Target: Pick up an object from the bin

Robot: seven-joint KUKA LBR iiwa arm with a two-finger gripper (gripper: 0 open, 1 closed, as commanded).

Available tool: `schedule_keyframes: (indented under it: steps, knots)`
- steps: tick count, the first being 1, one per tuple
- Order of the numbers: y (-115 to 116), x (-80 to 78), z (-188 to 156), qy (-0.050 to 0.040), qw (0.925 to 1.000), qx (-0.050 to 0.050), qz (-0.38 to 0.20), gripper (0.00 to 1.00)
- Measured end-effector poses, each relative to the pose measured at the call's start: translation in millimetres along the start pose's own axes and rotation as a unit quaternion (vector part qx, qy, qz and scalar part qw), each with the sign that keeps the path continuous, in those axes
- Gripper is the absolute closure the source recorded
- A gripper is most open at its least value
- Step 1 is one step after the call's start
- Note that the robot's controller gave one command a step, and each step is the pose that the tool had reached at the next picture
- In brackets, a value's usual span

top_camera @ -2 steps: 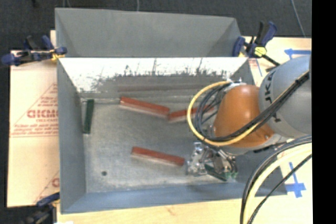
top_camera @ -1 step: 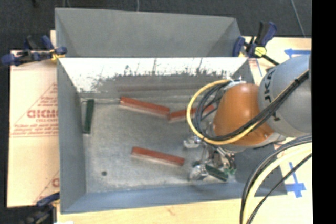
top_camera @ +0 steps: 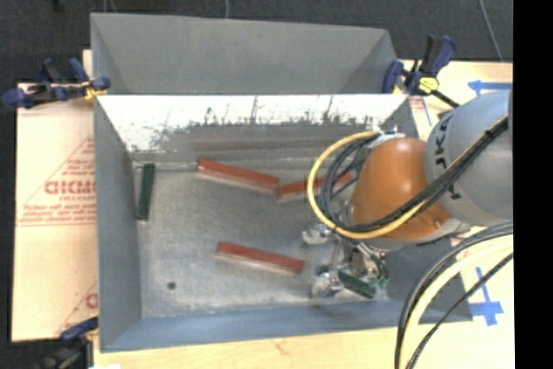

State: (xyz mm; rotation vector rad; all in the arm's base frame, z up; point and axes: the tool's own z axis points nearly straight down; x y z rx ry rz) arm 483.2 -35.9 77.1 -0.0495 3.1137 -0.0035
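The claw (top_camera: 344,279) hangs low in the bin's near right corner, close to the floor. I cannot tell whether it is apart or together, as the wrist above hides most of it. A dark green piece (top_camera: 361,283) shows right at its tip. I cannot make out whether that piece is gripped or only lying under the claw. Just to its left lies the near red-brown bar (top_camera: 259,257), long and flat, with its right end just beside the claw but not visibly touching it.

I count three red-brown bars. The far red-brown bar (top_camera: 238,175) lies tilted near the back wall. The third red-brown bar (top_camera: 294,187) lies just off its right end and runs under the robot's cables (top_camera: 316,186), so part of it is hidden. One dark green bar (top_camera: 144,190) lies well apart from the rest, lengthwise along the left wall of the grey metal bin (top_camera: 117,229).

An orange cover (top_camera: 389,186) sits on the wrist above the claw, ringed by yellow and black cables. The grey arm (top_camera: 475,155) bears dark lettering, crossed by a cable. I can make out a "K" and little more.
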Motion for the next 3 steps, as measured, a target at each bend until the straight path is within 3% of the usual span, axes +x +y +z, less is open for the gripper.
schedule_keyframes:
  steps: [1, 2, 3]
  knots:
    - [59.0, -31.2, -1.5, 0.0137, 0.9947, 0.003, 0.102, 1.0]
    - [59.1, -31.3, -1.5, 0.0137, 0.9947, 0.003, 0.102, 1.0]
    - [55.9, -35.8, -129.9, 0.0122, 0.9975, 0.0, 0.069, 1.0]
